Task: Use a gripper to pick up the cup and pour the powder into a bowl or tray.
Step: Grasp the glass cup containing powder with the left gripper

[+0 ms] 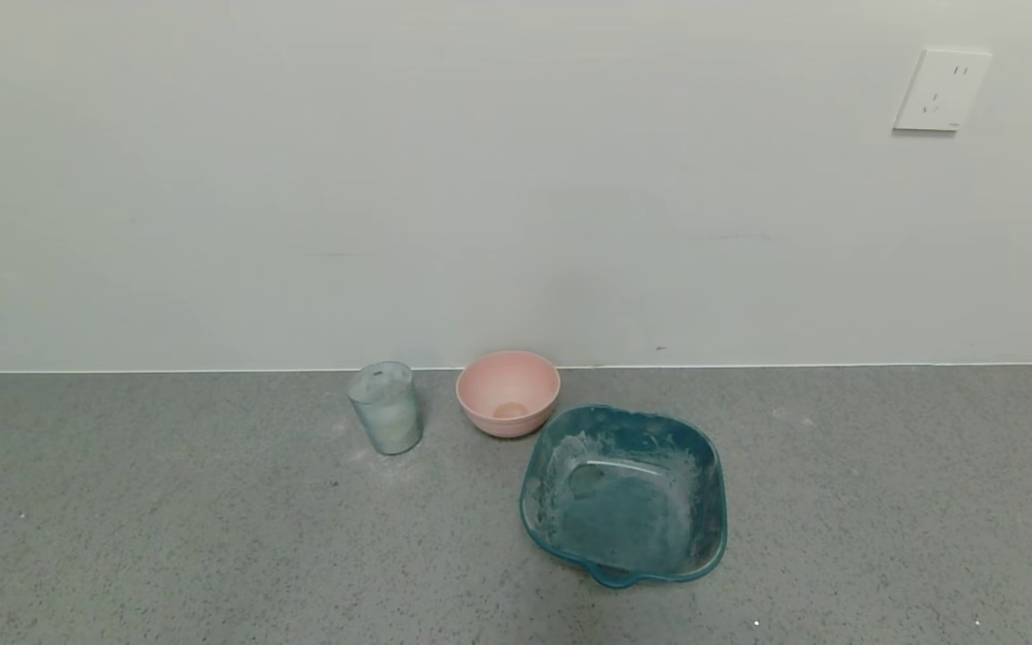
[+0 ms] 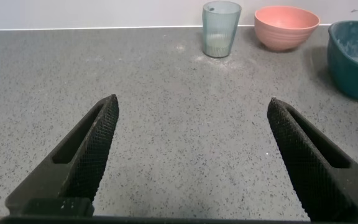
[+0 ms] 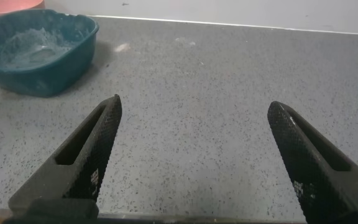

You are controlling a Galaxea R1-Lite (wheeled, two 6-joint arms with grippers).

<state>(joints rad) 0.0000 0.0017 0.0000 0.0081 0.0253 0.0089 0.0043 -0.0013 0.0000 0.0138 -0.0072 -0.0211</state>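
The ribbed pale blue-green cup (image 1: pixel 385 408) stands upright on the grey counter near the wall; whitish powder shows low inside it. The pink bowl (image 1: pixel 508 392) stands to its right. The teal tray (image 1: pixel 625 494), dusted white, sits in front of and right of the bowl. No gripper shows in the head view. My left gripper (image 2: pixel 192 107) is open and empty above bare counter, well short of the cup (image 2: pixel 221 28), with the bowl (image 2: pixel 287 27) and tray (image 2: pixel 355 57) beyond. My right gripper (image 3: pixel 194 104) is open and empty, with the tray (image 3: pixel 37 51) off to one side.
A pale wall runs along the back of the counter (image 1: pixel 167 528), with a white socket (image 1: pixel 941 90) high on the right. A little white dust lies on the counter around the cup and beside the tray.
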